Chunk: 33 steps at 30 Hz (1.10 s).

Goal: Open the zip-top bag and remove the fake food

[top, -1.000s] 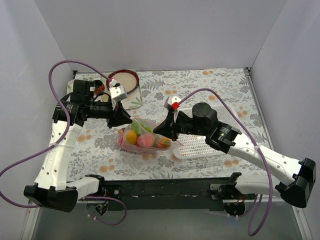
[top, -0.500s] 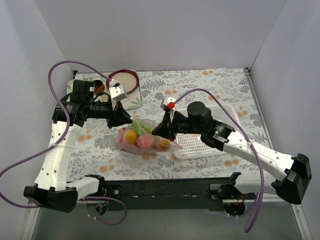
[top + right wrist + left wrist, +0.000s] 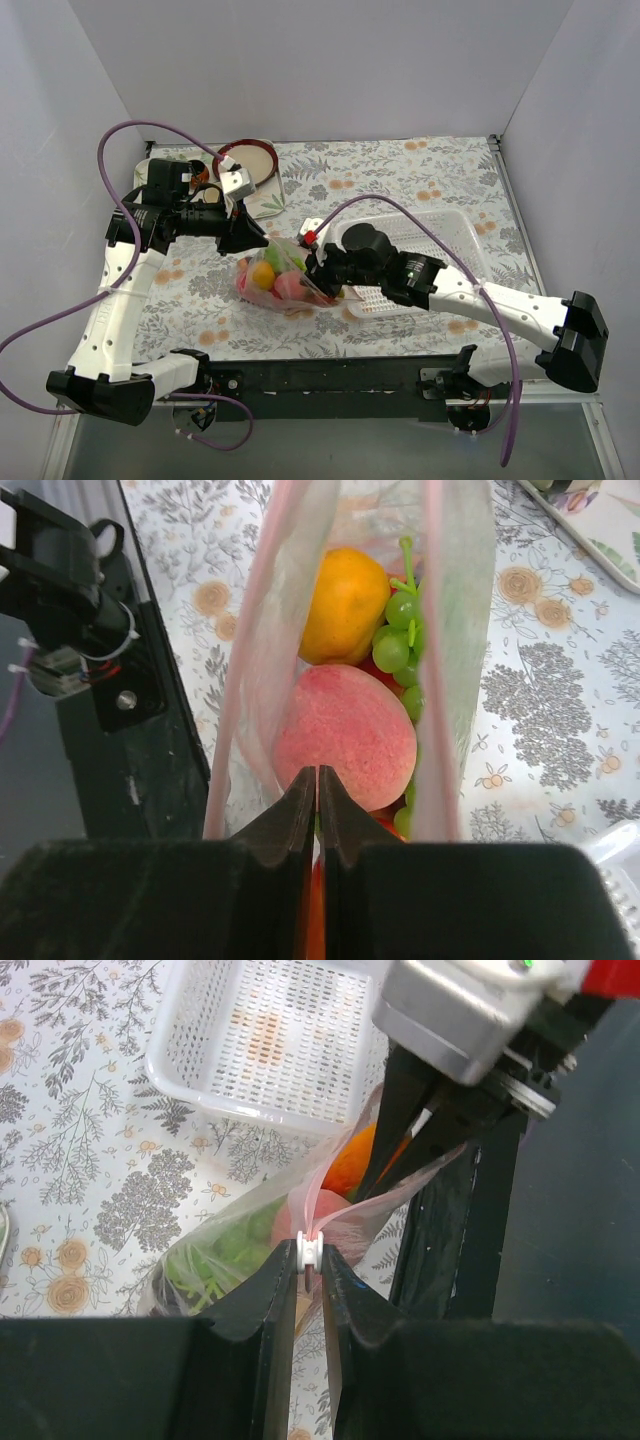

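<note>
The zip-top bag [image 3: 285, 288] lies on the flowered table, its mouth open between two pink strips [image 3: 245, 670]. Inside are fake food pieces: a pink peach [image 3: 345, 735], an orange [image 3: 345, 605] and green grapes [image 3: 400, 630]. My left gripper [image 3: 260, 240] is shut on the white zip slider [image 3: 310, 1251] at the bag's left end. My right gripper [image 3: 318, 272] is shut, its tips [image 3: 318, 772] between the two strips, right at the peach. I see nothing held in it. Its fingers also show in the left wrist view [image 3: 400, 1120].
A white mesh basket [image 3: 440, 232] stands just right of the bag, behind my right arm. A brown-rimmed plate [image 3: 255, 158], cups [image 3: 203, 178] and a tray [image 3: 265, 205] sit at the back left. The black base rail [image 3: 330, 375] runs along the near edge.
My right arm has swung left and lower, bringing its gripper from the bag's right end into the open mouth. The left gripper has stayed put on the slider.
</note>
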### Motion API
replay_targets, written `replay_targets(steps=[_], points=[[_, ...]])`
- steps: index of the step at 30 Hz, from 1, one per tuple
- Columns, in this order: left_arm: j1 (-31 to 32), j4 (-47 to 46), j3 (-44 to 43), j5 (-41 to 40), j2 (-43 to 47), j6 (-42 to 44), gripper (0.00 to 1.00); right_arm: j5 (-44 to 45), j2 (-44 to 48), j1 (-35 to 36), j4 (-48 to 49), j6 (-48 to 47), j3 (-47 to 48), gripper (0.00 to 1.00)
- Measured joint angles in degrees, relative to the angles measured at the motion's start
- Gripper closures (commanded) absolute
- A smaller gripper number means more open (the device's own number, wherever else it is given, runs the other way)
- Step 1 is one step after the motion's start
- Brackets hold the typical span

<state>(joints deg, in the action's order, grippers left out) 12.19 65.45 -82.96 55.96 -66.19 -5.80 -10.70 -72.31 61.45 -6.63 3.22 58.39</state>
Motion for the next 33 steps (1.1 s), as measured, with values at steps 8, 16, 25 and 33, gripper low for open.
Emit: replay_targets(steps=[8,16,25,33], points=[[0.22,-0.22,0.09,0.17,0.04,-0.37,0.57,13.92,-0.31,7.19,-3.39,-3.15,0.72,0.37],[0.33,-1.2,0.09,-5.09,1.31,-0.96,0.52,20.59,-2.62,7.17,-5.14,-3.21,1.49,0.01],[-0.96,-9.57,5.68,-19.98,4.35,-2.19,0.54,20.52,-1.44,7.56,-4.83,0.02,-4.11,0.01],[-4.94,-16.46,19.76,-27.63,-9.77,-5.31,0.57,19.37,-0.15,10.97,-3.5,0.87,-10.34,0.01]])
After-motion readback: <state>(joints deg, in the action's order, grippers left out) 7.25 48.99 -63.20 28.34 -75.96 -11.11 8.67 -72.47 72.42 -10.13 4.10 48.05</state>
